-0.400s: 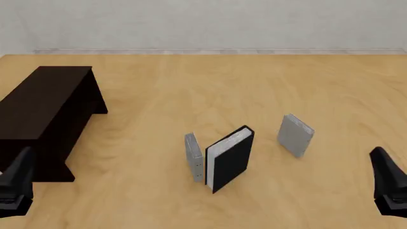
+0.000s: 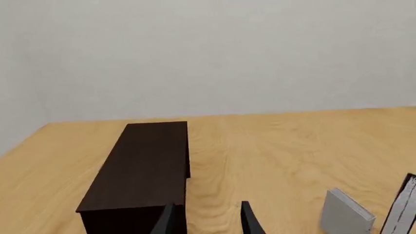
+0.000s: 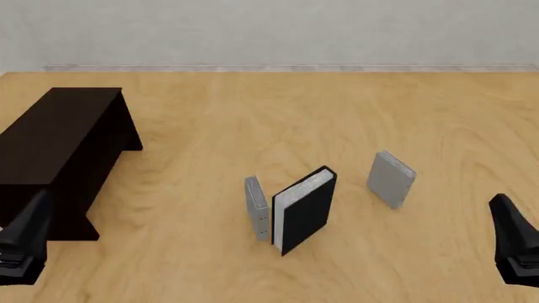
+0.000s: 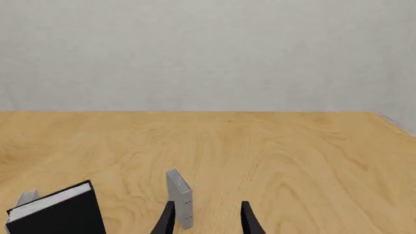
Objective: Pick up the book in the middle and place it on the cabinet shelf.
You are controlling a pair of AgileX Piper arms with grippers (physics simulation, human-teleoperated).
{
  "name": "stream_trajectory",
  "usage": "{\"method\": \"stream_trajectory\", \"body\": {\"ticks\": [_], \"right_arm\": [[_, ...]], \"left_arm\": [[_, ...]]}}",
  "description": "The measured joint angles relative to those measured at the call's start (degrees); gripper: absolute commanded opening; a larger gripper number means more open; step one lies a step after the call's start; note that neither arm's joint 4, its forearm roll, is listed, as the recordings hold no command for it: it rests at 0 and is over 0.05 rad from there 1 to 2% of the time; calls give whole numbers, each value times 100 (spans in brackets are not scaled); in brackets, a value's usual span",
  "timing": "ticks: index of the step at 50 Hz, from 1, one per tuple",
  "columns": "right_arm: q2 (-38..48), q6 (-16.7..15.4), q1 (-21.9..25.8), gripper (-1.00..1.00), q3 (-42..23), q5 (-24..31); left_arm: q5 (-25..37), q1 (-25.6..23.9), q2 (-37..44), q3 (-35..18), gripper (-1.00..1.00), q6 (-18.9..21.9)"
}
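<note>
Book: stood upright mid-desk, near the front edge.
Left gripper: spread, empty.
Right gripper: spread, empty.

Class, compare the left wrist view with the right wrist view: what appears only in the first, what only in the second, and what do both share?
Only the left wrist view shows the dark cabinet shelf and the left pincer, open. Only the right wrist view shows the right pincer, open, and the grey book standing just beyond it. Both show the wooden table, the pale wall, the black book, cut off at the left wrist picture's edge, and the other grey book, barely visible behind the black one in the right wrist view.
</note>
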Motion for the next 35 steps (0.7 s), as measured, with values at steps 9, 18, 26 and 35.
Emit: {"method": "stream_trajectory", "body": {"ticks": [9, 18, 26, 35], "right_arm": [[3, 0, 0, 100, -6, 4], [21, 0, 0, 100, -1, -18], [20, -1, 0, 100, -4, -15], [18, -1, 0, 100, -4, -13]], "left_arm": [[-402, -421, 790, -301, 100, -16], [-944, -1015, 1849, -645, 100, -50], [-1233, -1346, 2651, -1066, 100, 33], [-1190, -1665, 3349, -1684, 100, 156]]}}
